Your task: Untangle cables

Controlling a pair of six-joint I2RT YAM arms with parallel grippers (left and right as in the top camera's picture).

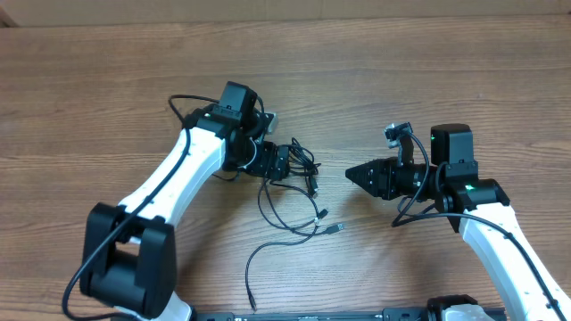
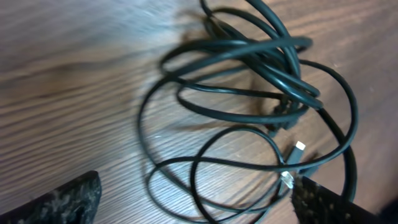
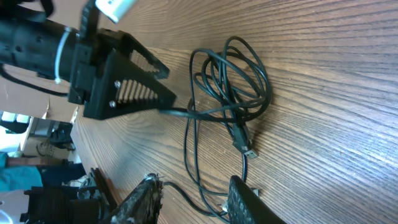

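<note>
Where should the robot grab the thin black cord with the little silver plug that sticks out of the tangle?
Grip the thin black cord just behind its silver plug, coming from above on the right gripper's side. That end lies flat and alone on the wooden table, outside the knotted loops, so nothing else gets pinched.

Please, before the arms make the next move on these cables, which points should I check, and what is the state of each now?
1. Left gripper jaws open and empty: ok.
2. Cables lie below the left gripper: ok.
3. Right gripper free of strands: ok; one passes below its jaws in the wrist view.
4. Gap between both grippers: ok.
5. Cables untangled: not ok, loops overlap.
6. Plug loose on the table: ok.
</note>
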